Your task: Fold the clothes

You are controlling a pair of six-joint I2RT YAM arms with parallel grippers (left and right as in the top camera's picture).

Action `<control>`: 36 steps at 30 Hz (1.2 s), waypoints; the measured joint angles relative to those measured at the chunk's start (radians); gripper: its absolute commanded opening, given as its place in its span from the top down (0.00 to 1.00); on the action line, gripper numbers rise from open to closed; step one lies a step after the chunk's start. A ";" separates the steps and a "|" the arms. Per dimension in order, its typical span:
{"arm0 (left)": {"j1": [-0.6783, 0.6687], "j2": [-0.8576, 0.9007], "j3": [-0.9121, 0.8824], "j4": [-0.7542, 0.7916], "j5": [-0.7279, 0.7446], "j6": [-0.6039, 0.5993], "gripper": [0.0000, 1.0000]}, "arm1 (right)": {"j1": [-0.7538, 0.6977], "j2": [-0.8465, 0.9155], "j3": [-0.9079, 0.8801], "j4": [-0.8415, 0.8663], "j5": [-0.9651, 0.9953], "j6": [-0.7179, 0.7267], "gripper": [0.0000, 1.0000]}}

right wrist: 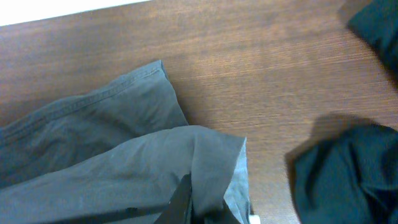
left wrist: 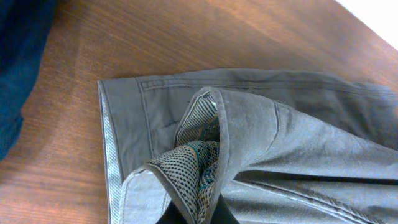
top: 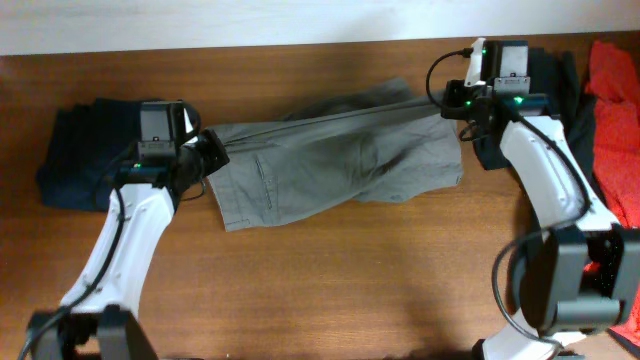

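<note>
Mid-table [top: 330,290]: grey-khaki trousers [top: 330,165] lie stretched from 9 to 3 o'clock, waistband [left wrist: 186,168] at the 9 o'clock end, leg ends toward 3. L gripper [top: 213,152] is clamped on the waistband, which is turned up so the dotted lining shows in the wrist view. R gripper [top: 452,108] pinches a leg hem [right wrist: 217,155] at the trousers' 2 o'clock corner, w/ cloth draped over its fingers. Navy piece [top: 70,165] lies at the table's 9 o'clock, just beside the L gripper. Black piece [top: 560,75] & red piece [top: 615,90] are heaped at 2-3 o'clock, near the R gripper.
</note>
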 measured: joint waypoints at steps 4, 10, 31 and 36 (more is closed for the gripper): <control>0.000 0.064 0.000 0.027 -0.010 -0.004 0.94 | 0.000 0.037 0.000 0.032 -0.019 -0.004 0.95; 0.001 0.125 0.000 0.068 -0.032 -0.004 0.90 | 0.000 0.056 0.000 0.071 -0.053 -0.007 0.89; 0.032 0.131 0.000 0.006 -0.009 -0.016 0.40 | -0.040 0.071 0.005 -0.080 0.042 -0.029 0.42; -0.012 0.140 0.000 0.002 0.015 -0.020 0.41 | -0.039 0.072 0.005 -0.105 0.028 -0.036 0.42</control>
